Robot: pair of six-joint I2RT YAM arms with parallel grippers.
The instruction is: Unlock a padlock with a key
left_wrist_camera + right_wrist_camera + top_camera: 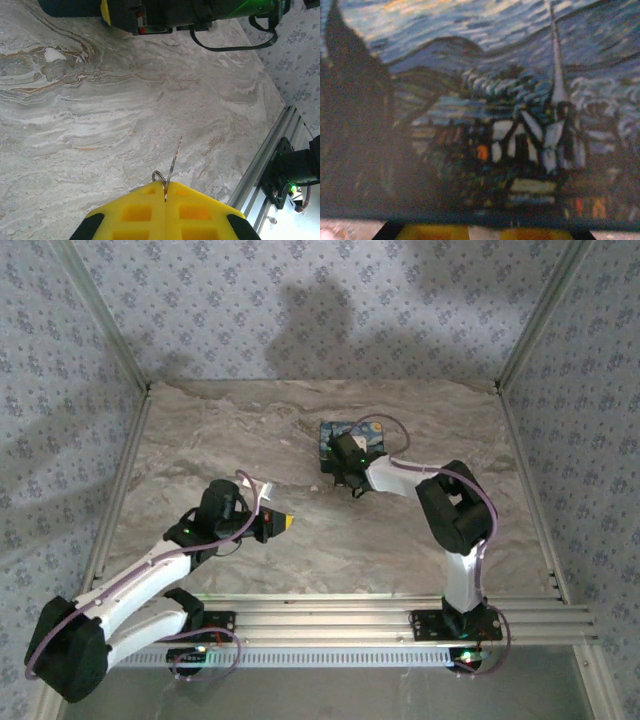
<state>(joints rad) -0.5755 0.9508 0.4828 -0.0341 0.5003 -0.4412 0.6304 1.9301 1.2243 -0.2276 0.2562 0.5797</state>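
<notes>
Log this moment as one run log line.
left end effector: shut on key | right end effector: at box, grip unclear | key: apart from padlock

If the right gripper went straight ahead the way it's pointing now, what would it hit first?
The box: its painted face stands directly ahead of the right gripper, apparently very close, though the exact gap is hard to judge.

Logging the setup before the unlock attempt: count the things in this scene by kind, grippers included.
Box, blue swirly print: 1
Key, pinched in the left gripper: 1
Grippers, left plus right gripper: 2
Total: 4
</notes>
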